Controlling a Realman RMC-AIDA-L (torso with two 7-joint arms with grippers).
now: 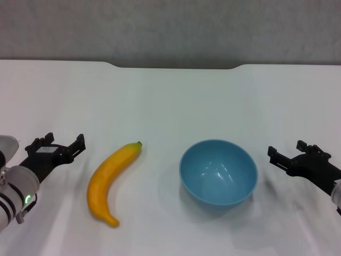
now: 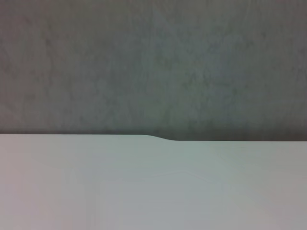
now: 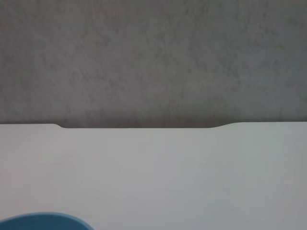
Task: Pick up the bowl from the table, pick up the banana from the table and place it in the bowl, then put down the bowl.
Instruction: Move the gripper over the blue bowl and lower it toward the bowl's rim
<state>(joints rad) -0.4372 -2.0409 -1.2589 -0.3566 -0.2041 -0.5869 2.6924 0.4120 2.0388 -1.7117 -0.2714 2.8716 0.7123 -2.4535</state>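
The light-blue bowl (image 1: 218,172) stands upright and empty on the white table (image 1: 170,101), right of centre. Its rim also shows at the edge of the right wrist view (image 3: 43,221). The yellow-orange banana (image 1: 111,182) lies on the table left of the bowl, apart from it, with its dark-green stem tip pointing away from me. My left gripper (image 1: 65,141) is open and empty, low over the table left of the banana. My right gripper (image 1: 286,149) is open and empty, just right of the bowl and not touching it.
The table's far edge has a shallow notch (image 1: 176,66), with a grey wall (image 1: 170,26) behind it. The left wrist view shows only bare tabletop (image 2: 153,187) and that wall.
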